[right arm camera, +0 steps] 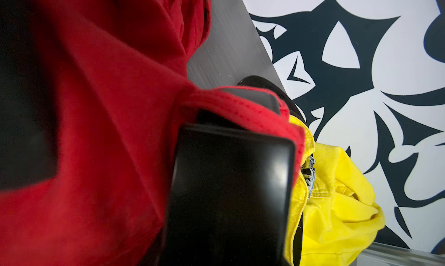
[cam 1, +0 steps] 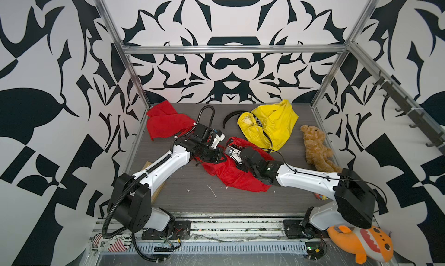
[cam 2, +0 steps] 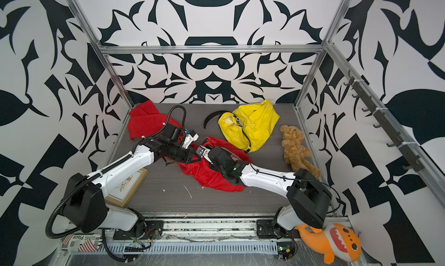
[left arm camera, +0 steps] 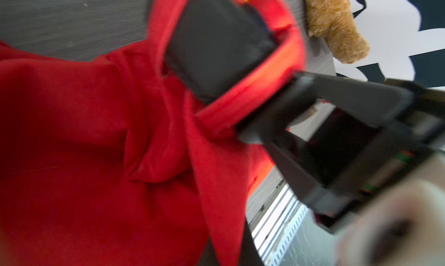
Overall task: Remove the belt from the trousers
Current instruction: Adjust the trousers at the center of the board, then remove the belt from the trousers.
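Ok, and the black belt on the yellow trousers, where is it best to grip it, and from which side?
Grip the belt at its free tail, which arcs away from the yellow trousers over the table. Probably come from above, with the jaws across its width: nothing covers the strip there, while the rest of it runs along the cloth.

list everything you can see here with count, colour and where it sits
red trousers: one, red, mid-table, bunched under both claws
red cloth: one, red, back left corner
yellow garment: one, yellow, back right
black strap: one, black, curving out of the yellow garment, likely a belt
teddy bear: one, brown, right edge
plush toy: one, orange, off the table, front right
picture frame: one, light wood, front left, partly under the left arm
hook rail: one, black, right wall
table: one, grey
left claw: one, black, at the trousers' waistband, grip unclear
right claw: one, black, facing it, grip unclear
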Available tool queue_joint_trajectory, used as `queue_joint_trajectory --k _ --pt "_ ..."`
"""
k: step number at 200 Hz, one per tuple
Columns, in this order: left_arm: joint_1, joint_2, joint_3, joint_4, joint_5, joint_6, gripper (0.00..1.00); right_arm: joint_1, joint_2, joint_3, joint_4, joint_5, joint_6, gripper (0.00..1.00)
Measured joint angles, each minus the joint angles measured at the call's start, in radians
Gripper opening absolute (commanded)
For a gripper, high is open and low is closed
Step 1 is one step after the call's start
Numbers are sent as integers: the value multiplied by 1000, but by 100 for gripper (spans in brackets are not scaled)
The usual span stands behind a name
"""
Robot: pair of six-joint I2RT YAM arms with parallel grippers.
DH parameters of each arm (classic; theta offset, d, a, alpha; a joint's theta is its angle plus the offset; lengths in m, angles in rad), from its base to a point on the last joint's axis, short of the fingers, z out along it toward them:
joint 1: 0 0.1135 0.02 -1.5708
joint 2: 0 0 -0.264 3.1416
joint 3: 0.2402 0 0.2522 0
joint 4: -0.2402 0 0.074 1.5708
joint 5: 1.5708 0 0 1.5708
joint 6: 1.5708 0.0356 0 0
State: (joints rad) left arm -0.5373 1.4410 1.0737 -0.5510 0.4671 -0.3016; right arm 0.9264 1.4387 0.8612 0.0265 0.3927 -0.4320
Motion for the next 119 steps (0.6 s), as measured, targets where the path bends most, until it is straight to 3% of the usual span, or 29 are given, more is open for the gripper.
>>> queue_joint_trajectory --k 10,20,77,109,119 --pt "6 0 2 4 -24 -1 90 -5 -42 2 -46 -32 12 12" --pt "11 0 2 14 -44 -4 100 -11 -83 2 -89 -70 27 11" --pt "-20 -97 -8 209 -24 -16 100 -61 -207 36 -272 -245 94 11" --pt "-46 -60 -24 304 11 -35 80 -92 -232 63 -331 -305 116 11" --pt "-47 -55 -42 334 18 -44 80 -102 -234 67 -349 -316 123 11"
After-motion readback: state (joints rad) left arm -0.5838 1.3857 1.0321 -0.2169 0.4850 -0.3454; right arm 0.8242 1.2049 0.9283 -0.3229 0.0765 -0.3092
